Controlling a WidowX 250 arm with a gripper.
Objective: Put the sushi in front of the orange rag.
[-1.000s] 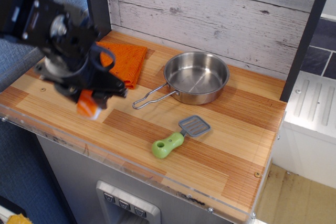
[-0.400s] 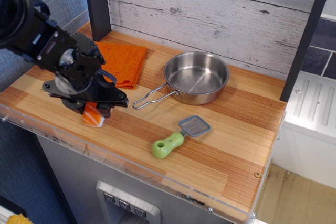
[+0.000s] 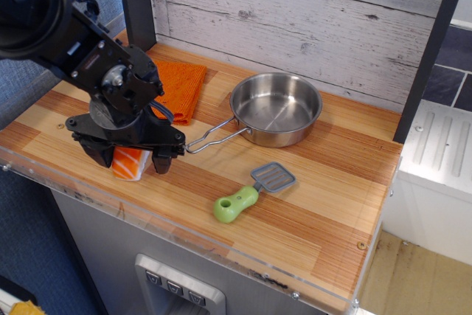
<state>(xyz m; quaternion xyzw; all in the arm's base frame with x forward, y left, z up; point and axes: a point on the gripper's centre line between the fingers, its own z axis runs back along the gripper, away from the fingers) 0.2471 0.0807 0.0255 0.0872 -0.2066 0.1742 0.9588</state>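
Observation:
The sushi [image 3: 130, 163], orange top with white stripes over white rice, rests on the wooden counter near its front left edge. My gripper [image 3: 128, 158] stands over it with its two black fingers spread to either side of the sushi, open. The orange rag [image 3: 181, 85] lies flat behind, near the back wall, its left part hidden by my arm. The sushi sits in front of the rag, toward the counter's front edge.
A steel pan [image 3: 276, 108] with a wire handle stands right of the rag. A green-handled spatula [image 3: 245, 193] lies in front of the pan. A dark post [image 3: 136, 5] stands at the back left. The counter's front edge [image 3: 192, 237] has a clear strip.
My gripper lowered the sushi to the counter and shifted slightly right. Its fingers have spread apart, letting go of the sushi.

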